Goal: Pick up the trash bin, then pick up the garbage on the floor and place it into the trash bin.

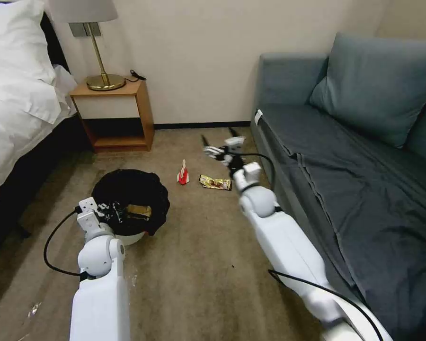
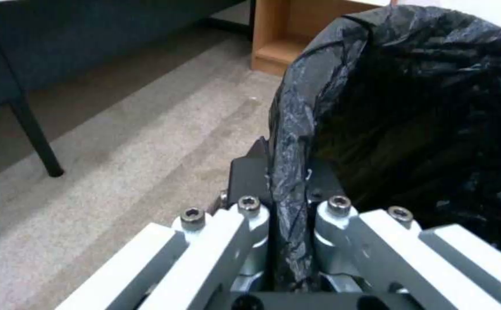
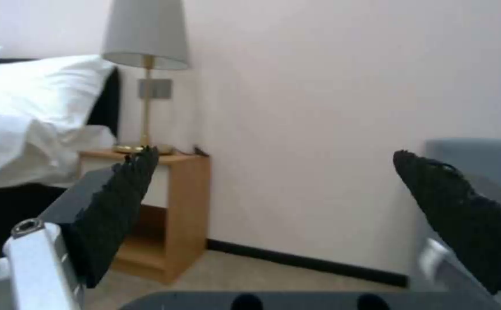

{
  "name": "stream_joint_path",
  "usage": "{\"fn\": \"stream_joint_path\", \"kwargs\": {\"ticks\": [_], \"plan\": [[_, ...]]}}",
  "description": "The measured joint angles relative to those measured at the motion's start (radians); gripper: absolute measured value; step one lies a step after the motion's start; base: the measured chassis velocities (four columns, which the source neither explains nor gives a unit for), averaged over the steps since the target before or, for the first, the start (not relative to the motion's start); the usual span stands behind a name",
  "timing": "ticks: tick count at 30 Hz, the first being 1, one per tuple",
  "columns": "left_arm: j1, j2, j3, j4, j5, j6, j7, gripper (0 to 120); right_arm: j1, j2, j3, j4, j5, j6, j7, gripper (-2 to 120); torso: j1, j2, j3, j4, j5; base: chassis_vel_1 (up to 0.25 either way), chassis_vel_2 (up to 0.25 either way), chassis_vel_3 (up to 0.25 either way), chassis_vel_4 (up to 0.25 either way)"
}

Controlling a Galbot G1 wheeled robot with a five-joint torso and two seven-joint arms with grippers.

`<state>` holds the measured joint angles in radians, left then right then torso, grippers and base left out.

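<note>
The white left arm [image 1: 102,279] extended forward and low, its black-fingered left gripper [image 2: 287,189] clamped with both fingers pressed together on a gripped rim. The white right arm [image 1: 288,246] reached further forward, wrist raised. The black-padded right gripper [image 1: 219,142] pointed ahead with its fingers [image 3: 118,206] spread wide apart and nothing between them.

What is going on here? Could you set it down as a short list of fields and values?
Place: carpeted bedroom between a bed and a sofa
Left gripper: shut on the rim of the trash bin
In the bin: a gold-brown piece
Right gripper: open, empty, raised above the floor
Still on the floor: red-and-white packet, gold snack wrapper
</note>
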<state>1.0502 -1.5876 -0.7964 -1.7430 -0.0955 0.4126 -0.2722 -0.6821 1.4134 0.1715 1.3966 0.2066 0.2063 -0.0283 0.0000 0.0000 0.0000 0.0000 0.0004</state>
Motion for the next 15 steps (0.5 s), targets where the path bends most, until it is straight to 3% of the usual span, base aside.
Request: {"fn": "stream_joint_path", "kwargs": {"ticks": [6, 15], "plan": [[0.031, 0.022, -0.011, -0.011, -0.022, -0.017, 0.026, 4, -0.204, -0.006, 0.129, 0.064, -0.061, 0.062, -0.044, 100, 0.0, 0.0, 0.0, -0.0002, -0.0002, 0.0, 0.0, 0.0, 0.0], [0.055, 0.021, -0.004, -0.018, -0.029, -0.032, 0.033, 4, -0.306, 0.024, 0.2, 0.038, -0.104, 0.16, -0.085, 100, 0.0, 0.0, 0.0, 0.0, -0.0006, 0.0, 0.0, 0.0, 0.0]]}}
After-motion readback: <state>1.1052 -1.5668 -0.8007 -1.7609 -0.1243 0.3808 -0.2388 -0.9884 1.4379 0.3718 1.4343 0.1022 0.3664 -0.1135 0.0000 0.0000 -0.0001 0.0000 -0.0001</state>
